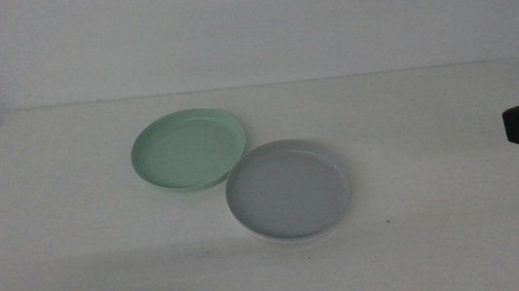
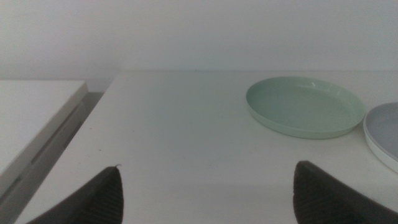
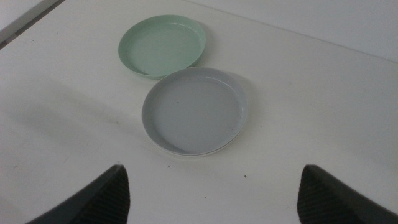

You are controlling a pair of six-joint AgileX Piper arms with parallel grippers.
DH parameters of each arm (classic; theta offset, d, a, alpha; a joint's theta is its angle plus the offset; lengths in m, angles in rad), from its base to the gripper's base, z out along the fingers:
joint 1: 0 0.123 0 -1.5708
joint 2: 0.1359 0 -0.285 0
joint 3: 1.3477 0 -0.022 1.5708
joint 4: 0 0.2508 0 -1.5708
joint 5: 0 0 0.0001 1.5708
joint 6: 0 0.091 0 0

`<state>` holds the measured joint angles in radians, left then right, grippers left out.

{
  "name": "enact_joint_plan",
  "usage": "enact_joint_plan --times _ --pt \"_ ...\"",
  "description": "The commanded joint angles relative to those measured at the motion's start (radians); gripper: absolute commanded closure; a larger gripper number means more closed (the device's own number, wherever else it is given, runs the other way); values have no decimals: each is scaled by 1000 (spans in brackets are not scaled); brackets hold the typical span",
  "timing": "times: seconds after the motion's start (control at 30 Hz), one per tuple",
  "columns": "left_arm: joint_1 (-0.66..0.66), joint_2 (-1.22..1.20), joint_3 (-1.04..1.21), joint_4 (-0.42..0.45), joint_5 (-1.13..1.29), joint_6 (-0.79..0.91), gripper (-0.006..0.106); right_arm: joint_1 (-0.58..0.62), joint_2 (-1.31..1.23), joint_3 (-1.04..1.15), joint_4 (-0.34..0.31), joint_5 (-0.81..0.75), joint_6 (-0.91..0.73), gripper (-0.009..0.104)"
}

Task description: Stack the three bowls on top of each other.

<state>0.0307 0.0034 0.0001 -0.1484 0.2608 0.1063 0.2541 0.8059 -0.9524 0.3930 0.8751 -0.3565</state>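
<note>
grey round plastic bowl (image 1: 289,187) on white bowl (image 3: 219,148) | mint green round plastic bowl (image 1: 189,151) touching grey bowl's rim | both grippers released, apart from it: left gripper (image 2: 205,190), right gripper (image 3: 214,190)

The place looks like a bare lab or test room: a plain white counter (image 1: 69,196) stands against an unmarked white wall (image 1: 245,20), with a second white surface (image 2: 31,118) just beside it across a narrow gap. Only plain plastic bowls sit on the counter, and nothing homely or decorative shows
</note>
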Motion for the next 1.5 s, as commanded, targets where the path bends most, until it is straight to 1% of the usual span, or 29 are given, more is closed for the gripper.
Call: enact_joint_plan --times 0.0,0.1,0.23,0.4,0.5,0.6,0.7,0.8,0.87,0.93,1.0,1.07,1.2,1.3,1.47 --pt "-2 1 0 1 7 -12 7 -6 -3 5 3 -7 -6 2" --pt "-2 152 -146 1 71 -63 7 -6 -3 5 3 -7 -6 2" --pt "-2 499 -542 1 315 -55 7 -6 -3 5 3 -7 -7 3" --pt "-2 830 -921 1 560 -55 7 -6 -3 5 3 -7 -7 3" --pt "-2 1000 -1070 -35 624 -55 7 -6 -3 5 3 -7 -7 3" --pt "-2 1134 -1169 -56 649 -62 7 -6 -3 5 3 -7 -7 3" --pt "-2 1258 -1211 -71 662 -95 7 -6 -3 5 3 -7 -7 3" --pt "-2 1390 -1231 -109 655 -122 7 -6 -3 5 3 -7 -7 3" --pt "-2 1492 -1278 -111 647 -90 7 -6 -3 5 3 -7 -7 3" --pt "-2 1597 -1354 -137 638 -21 7 -6 -3 5 3 -7 -7 3" --pt "-6 1693 -1434 -149 649 -1 7 -6 -3 5 3 -7 -7 3" --pt "-21 1785 -1511 -137 662 -1 7 -6 -3 5 3 -7 -7 3" --pt "-54 1980 -1683 -75 666 36 7 -6 -3 5 3 -7 -7 3" --pt "-81 2098 -1787 -47 690 24 7 -6 -3 5 3 -7 -7 3" --pt "-113 2250 -1890 -28 703 20 14 -6 -3 5 3 -7 -7 3"
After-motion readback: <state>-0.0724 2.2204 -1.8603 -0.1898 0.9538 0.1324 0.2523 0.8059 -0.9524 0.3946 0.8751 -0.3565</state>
